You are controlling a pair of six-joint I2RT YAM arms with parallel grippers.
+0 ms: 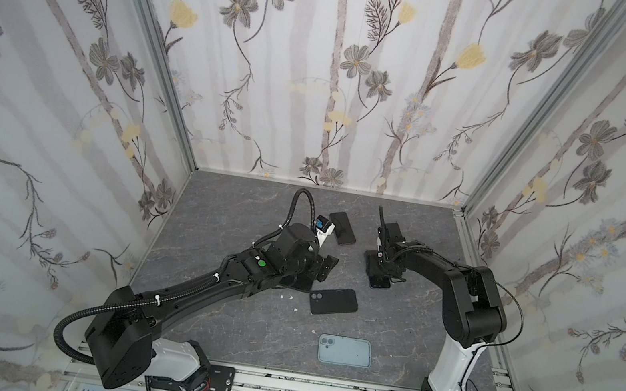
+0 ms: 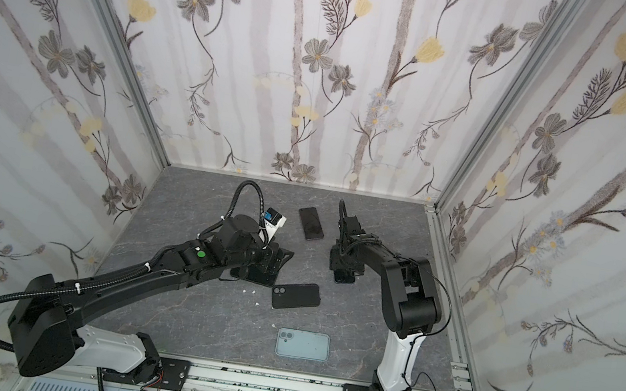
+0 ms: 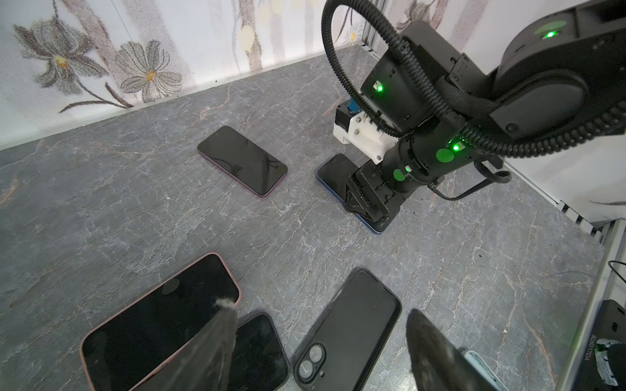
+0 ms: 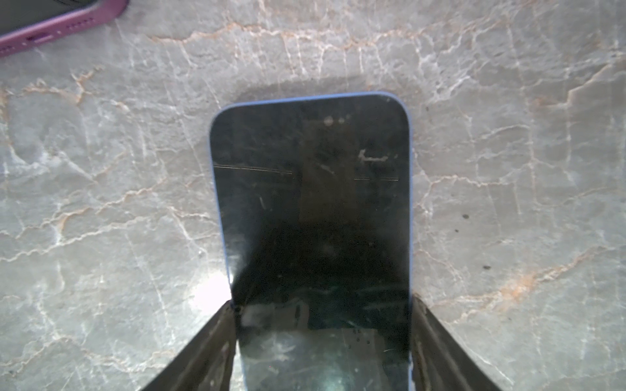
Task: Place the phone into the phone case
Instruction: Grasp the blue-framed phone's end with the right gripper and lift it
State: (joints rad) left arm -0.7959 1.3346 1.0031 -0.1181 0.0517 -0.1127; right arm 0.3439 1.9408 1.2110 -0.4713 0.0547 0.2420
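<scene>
My left gripper (image 3: 318, 308) hangs wide open and empty over a pink-edged phone (image 3: 159, 321) and the black phone case (image 1: 333, 301), which lies flat mid-table. Further right, my right gripper (image 4: 321, 301) presses its fingers against both long edges of the blue-edged phone (image 4: 310, 189), flat on the table, apart from the case. I judge this the pickup; next, a level lift toward the case. Grey marbled table (image 1: 225, 318), floral-papered walls (image 1: 343, 62)

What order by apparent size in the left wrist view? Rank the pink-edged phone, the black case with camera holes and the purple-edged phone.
1. pink-edged phone
2. black case
3. purple-edged phone
The first two lie nearer the camera, so their true sizes may be closer than they look.
</scene>
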